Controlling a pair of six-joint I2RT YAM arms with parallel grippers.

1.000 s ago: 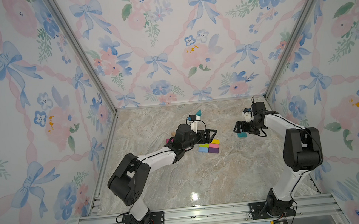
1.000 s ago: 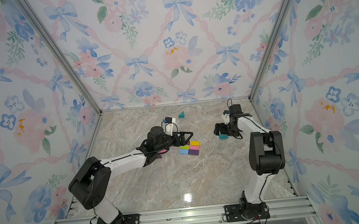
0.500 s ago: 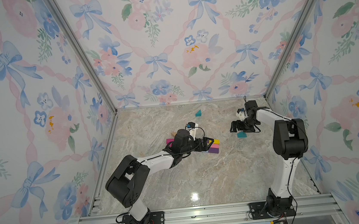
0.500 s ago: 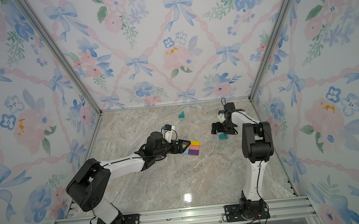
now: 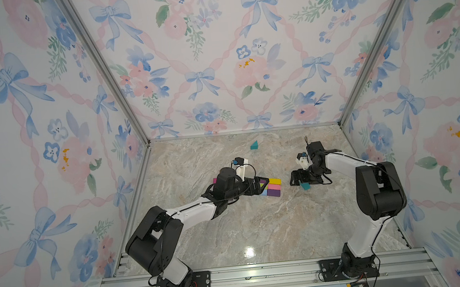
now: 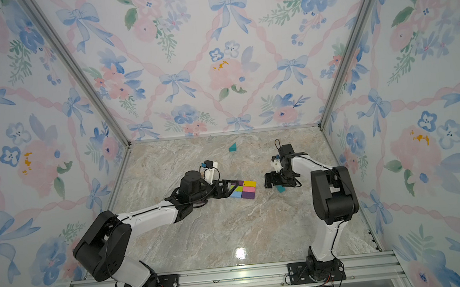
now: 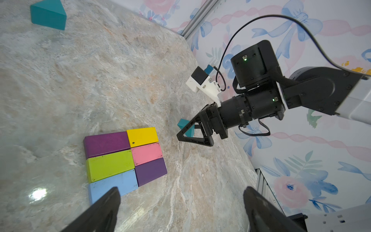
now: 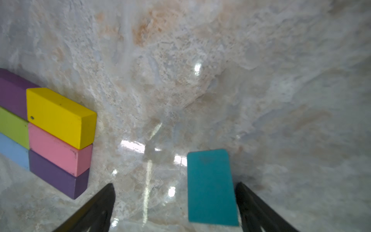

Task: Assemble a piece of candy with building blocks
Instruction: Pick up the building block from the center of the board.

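Worktop (image 5: 245, 229): marble, walled on three sides; left gripper (image 7: 180, 211): jaws wide and empty, at the 9 o'clock end of the slab (image 7: 124, 158), contact unclear; right gripper (image 8: 174, 211): jaws wide and low, straddling the near prism (image 8: 210, 186) without closing on it; slab: six bricks laid flush, mid-worktop; near prism: teal, resting on the worktop at the slab's 3 o'clock, apart from it, off-centre and close to one jaw; far prism (image 5: 254, 145): teal, loose at the slab's 12 o'clock, well apart. Handling, as judged: centre the right jaws on the near prism, close on parallel faces rather than a slope, and bring it to the slab's 3 o'clock end gently so the bricks stay flush. Clearance: bare worktop between prism and slab; walls well apart; the left gripper is the nearest obstacle.
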